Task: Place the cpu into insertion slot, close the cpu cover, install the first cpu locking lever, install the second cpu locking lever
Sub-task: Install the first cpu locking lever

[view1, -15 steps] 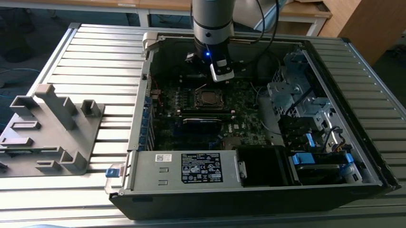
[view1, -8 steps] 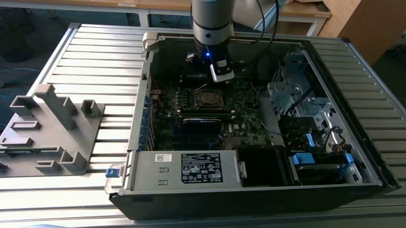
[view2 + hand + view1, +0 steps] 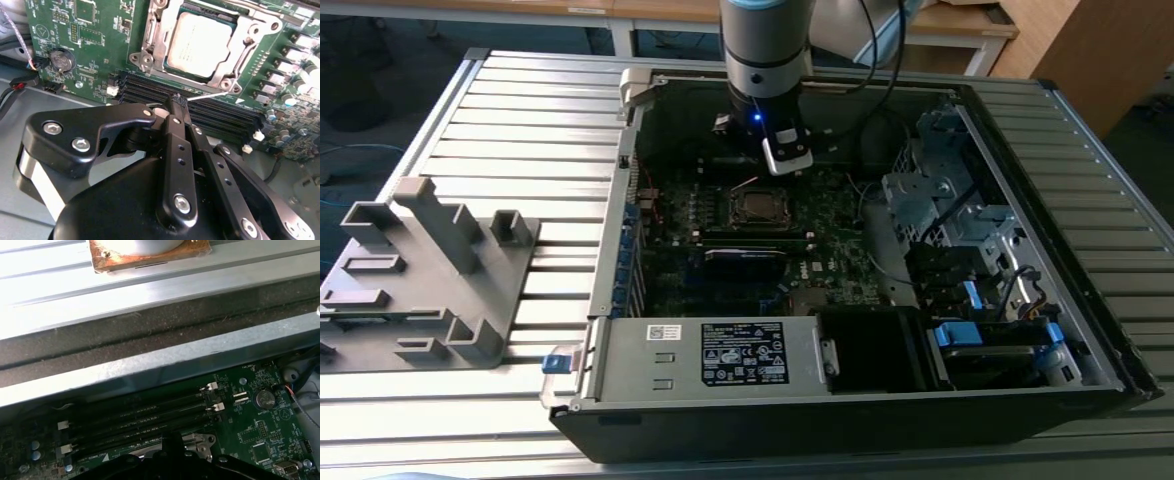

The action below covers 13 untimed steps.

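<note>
cpu [image 3: 200, 45]: seated in socket on motherboard [image 3: 90, 50] | cpu cover [image 3: 150, 47]: down flat, framing cpu | gripper [image 3: 178, 100]: fingers together, holding nothing, over memory slots [image 3: 225, 117] just beside socket

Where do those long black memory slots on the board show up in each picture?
Exterior view: memory slots beside the cpu, away from the camera.
Second wrist view: slots between cpu and gripper.
First wrist view: slots past the gripper, along the case wall.
Shared landmark: the gripper.
</note>
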Available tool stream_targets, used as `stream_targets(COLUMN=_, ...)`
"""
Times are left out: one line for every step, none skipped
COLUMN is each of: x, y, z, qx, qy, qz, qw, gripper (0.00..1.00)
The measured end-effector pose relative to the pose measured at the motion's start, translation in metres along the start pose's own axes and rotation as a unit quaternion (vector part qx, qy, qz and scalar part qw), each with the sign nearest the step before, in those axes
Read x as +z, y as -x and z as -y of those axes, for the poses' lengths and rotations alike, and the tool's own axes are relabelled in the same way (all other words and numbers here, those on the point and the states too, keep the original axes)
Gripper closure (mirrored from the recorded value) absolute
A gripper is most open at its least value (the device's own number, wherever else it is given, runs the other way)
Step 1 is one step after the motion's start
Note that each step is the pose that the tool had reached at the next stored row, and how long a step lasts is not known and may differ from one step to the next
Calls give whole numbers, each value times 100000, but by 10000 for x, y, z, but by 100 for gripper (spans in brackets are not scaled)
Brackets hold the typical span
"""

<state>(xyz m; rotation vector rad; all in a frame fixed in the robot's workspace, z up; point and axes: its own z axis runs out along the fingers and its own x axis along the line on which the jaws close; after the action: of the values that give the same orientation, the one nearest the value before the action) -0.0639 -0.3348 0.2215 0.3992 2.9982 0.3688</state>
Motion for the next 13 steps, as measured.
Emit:
stream_targets(x=5, y=0, z=1, qx=-43, qy=53, qz=171, qw=100000, gripper=90)
stream_targets(x=11, y=-1, z=3, qx=-75, qy=106, qz=307, qw=99999, gripper=90)
stream_targets(x=13, y=0, z=3, qx=-93, qy=125, qz=367, qw=99999, gripper=90)
stream_targets(x=13, y=0, z=3, qx=-94, qy=125, qz=369, qw=99999, gripper=90)
stream_targets(x=13, y=0, z=3, qx=-97, qy=121, qz=369, qw=99999, gripper=90)
stream_targets(x=13, y=0, z=3, qx=-95, qy=124, qz=371, qw=99999, gripper=90)
stream_targets(x=13, y=-1, z=3, qx=-91, qy=127, qz=373, qw=99999, gripper=90)
stream_targets(x=14, y=-1, z=3, qx=-92, qy=128, qz=374, qw=99999, gripper=90)
stream_targets(x=14, y=-1, z=3, qx=-91, qy=129, qz=373, qw=99999, gripper=90)
stream_targets(x=15, y=-1, z=4, qx=-92, qy=130, qz=374, qw=99999, gripper=90)
stream_targets(x=20, y=-1, z=4, qx=-92, qy=154, qz=384, qw=99999, gripper=90)
stream_targets(x=25, y=-1, z=6, qx=-95, qy=148, qz=390, qw=99999, gripper=90)
stream_targets(x=30, y=-2, z=7, qx=-98, qy=133, qz=391, qw=99999, gripper=90)
